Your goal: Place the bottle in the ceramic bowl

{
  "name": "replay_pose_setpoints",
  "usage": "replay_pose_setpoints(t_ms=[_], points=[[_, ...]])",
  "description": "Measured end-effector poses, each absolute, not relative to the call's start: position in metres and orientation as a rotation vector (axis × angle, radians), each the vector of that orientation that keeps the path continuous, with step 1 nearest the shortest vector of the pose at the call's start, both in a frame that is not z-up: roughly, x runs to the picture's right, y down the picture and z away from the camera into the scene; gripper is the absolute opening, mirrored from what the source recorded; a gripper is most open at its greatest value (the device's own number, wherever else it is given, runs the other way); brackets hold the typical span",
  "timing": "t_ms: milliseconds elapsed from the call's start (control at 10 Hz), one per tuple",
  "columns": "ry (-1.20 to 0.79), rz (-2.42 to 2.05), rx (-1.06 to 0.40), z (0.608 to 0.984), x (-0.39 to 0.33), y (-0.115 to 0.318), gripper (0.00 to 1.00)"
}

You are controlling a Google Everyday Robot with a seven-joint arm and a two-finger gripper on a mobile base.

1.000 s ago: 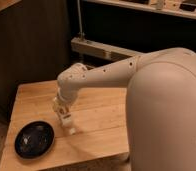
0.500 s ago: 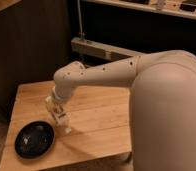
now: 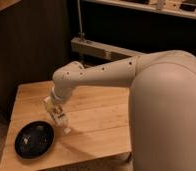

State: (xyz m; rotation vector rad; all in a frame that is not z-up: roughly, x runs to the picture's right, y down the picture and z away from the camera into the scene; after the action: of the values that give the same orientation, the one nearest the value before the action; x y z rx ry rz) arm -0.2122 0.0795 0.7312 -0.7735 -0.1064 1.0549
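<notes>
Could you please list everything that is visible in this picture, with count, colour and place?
Shallow round glossy black ceramic bowl: one, black with a few pale specks inside, on the front left part of the table.
Small slim white plastic bottle: one, white or cream, at the gripper, above the table just right of the bowl, tilted.
Light wooden slatted table: one, pale wood, centre and left of the view.
Dark wooden wall panel: one, dark brown, behind the table.
Pale metal rail: one, grey, behind the arm.
Robot arm: one, white, reaching from the right down to the table.
Gripper: one, pale, over the table beside the bowl, at the bottle.
</notes>
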Motion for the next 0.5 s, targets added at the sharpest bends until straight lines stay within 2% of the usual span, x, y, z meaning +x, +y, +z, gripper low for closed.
replay_pose_setpoints(t_ms=[500], points=[[-0.124,1.021,-0.793,0.7313,-0.2187,0.0818,0.14]])
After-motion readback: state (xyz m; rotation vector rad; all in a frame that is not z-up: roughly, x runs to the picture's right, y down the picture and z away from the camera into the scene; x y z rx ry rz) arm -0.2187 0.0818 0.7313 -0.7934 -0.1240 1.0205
